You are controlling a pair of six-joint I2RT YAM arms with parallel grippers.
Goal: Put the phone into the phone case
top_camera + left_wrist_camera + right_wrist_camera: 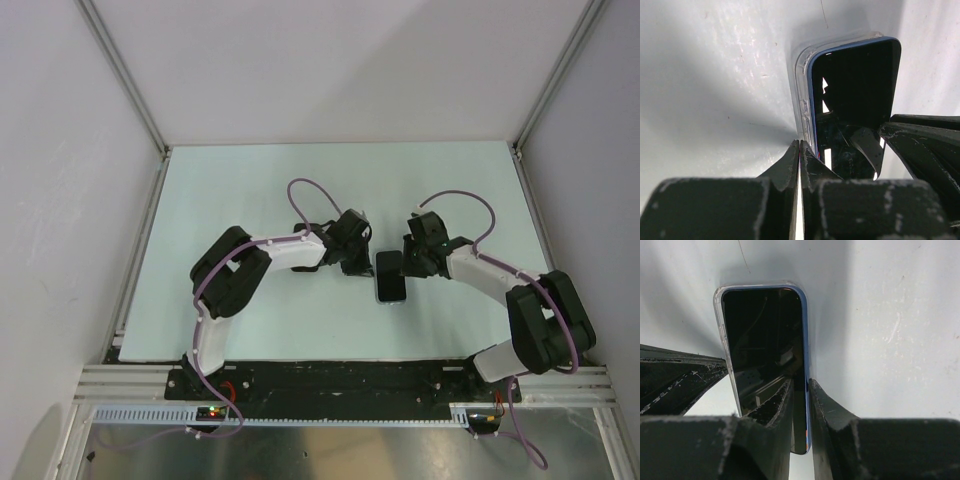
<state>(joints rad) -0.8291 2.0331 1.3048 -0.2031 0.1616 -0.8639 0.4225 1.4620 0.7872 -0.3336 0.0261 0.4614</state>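
A black phone with a blue rim [390, 276] lies on the white table between my two grippers. In the left wrist view the phone [860, 85] sits inside the clear phone case [799, 85], whose rim shows along its left side and top. My left gripper [800, 147] is shut with nothing between its fingers, its tips touching the case's left edge; in the top view it [358, 263] is just left of the phone. My right gripper [807, 385] is slightly open at the phone's [762, 335] right long edge, one finger over the screen and one outside. The case [718, 305] shows at the left and top.
The white table [250, 200] is bounded by grey walls with metal rails on the left, back and right. The right gripper's fingers [920, 145] show at the right of the left wrist view. The arm bases stand on the black bar [330, 380] at the near edge.
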